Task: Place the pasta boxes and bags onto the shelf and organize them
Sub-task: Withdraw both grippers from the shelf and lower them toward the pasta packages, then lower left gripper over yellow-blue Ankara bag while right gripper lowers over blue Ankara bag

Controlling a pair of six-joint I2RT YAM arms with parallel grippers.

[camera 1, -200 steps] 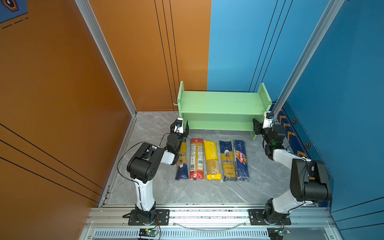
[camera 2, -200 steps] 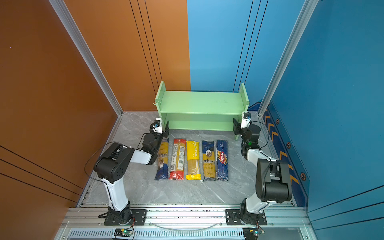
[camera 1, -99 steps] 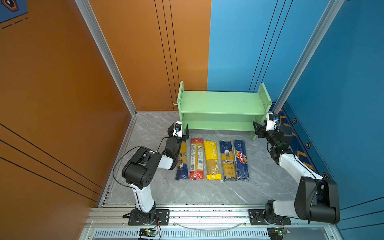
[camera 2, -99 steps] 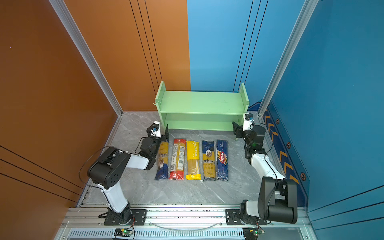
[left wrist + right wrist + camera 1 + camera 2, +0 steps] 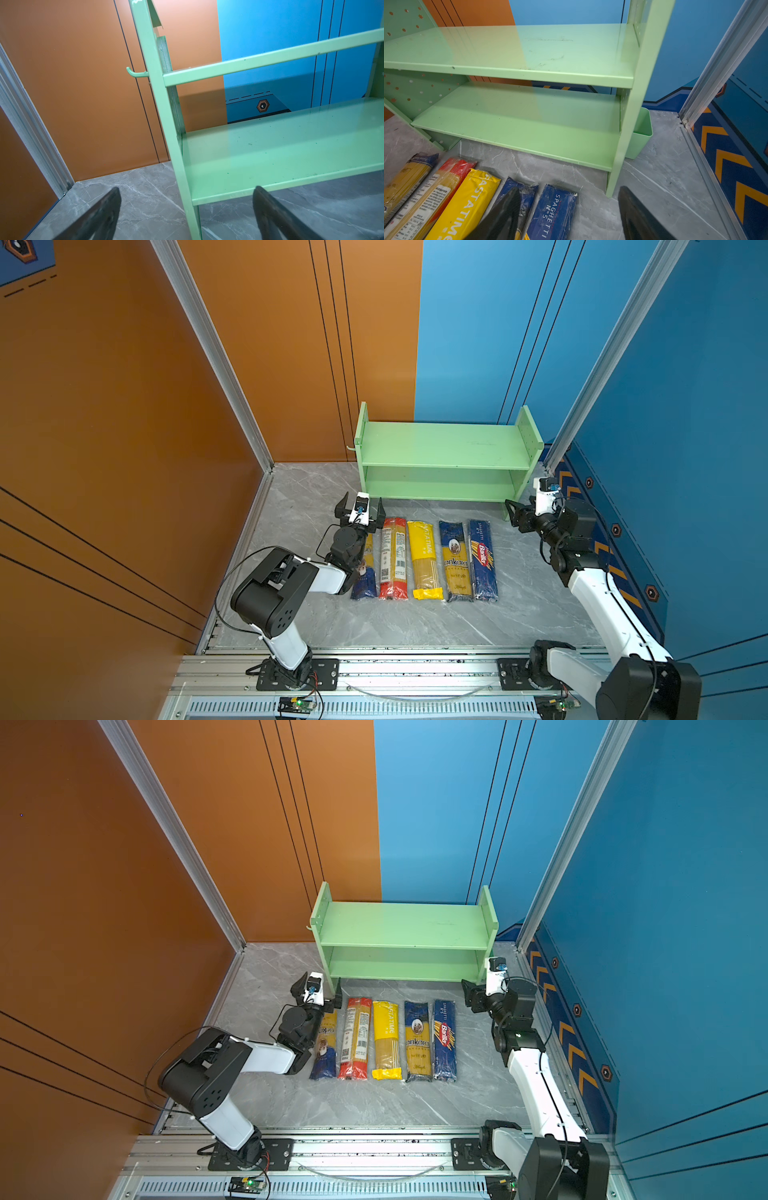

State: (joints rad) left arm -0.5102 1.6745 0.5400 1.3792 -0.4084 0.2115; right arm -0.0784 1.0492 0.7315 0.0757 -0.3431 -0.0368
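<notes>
Lowering the left hand (image 5: 360,508), spread wide and empty just past the far end of the leftmost ankara bag (image 5: 366,572), across that pack's narrow width near mid-length should keep it level. Five slim packs in glossy, crinkly film lie side by side on the marbled table (image 5: 415,622), near the bare, smooth green shelf (image 5: 444,443). At the shelf's right foot the right hand (image 5: 515,514) hovers parted, holding nothing.

Five pasta packs (image 5: 423,556) side by side on floor (image 5: 415,622), just before shelf (image 5: 440,445).
</notes>
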